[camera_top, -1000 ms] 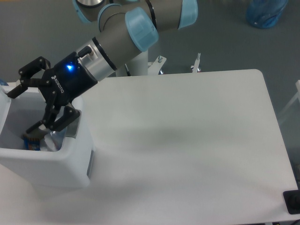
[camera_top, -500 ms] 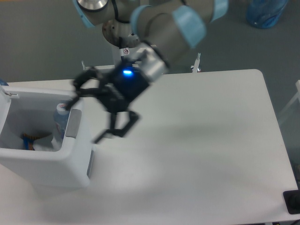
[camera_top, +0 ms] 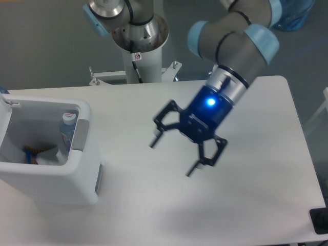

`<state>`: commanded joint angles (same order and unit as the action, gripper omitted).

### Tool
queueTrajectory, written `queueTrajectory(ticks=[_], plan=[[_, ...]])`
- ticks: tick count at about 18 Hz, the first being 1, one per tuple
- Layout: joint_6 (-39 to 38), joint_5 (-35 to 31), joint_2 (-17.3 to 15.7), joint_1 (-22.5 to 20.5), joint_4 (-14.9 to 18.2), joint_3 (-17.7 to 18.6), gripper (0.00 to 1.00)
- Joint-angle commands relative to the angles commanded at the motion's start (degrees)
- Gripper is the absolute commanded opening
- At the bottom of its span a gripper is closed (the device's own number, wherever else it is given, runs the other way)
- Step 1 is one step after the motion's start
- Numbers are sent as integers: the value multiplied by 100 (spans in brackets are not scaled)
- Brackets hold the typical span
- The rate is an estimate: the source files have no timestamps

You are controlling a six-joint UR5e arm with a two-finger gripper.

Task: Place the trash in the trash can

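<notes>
The white trash can (camera_top: 77,177) stands at the table's left edge. Inside it the clear bluish bottle (camera_top: 66,134) leans upright against the right wall, its pale cap at the top. A white paper wad (camera_top: 47,157) lies at the bottom beside it. My gripper (camera_top: 171,156) hangs over the middle of the table, well to the right of the can. It is open, fingers spread wide, with nothing between them.
An orange and blue item (camera_top: 31,152) lies in the can's bottom left. The arm's base column (camera_top: 138,46) rises behind the table. A blue bag (camera_top: 291,13) sits on the floor at the top right. A black object (camera_top: 320,220) is at the table's lower right corner.
The gripper has pulled out of the trash can and swung right across the table to its middle, staying open. The bottle stays in the can.
</notes>
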<state>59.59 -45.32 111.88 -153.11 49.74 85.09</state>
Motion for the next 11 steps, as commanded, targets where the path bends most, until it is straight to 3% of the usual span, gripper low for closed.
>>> queueTrajectory(ticks=[8,11], plan=[[61,-2268,132,439,70,-167,100],[123,-2736,228,580,254,-369,100]])
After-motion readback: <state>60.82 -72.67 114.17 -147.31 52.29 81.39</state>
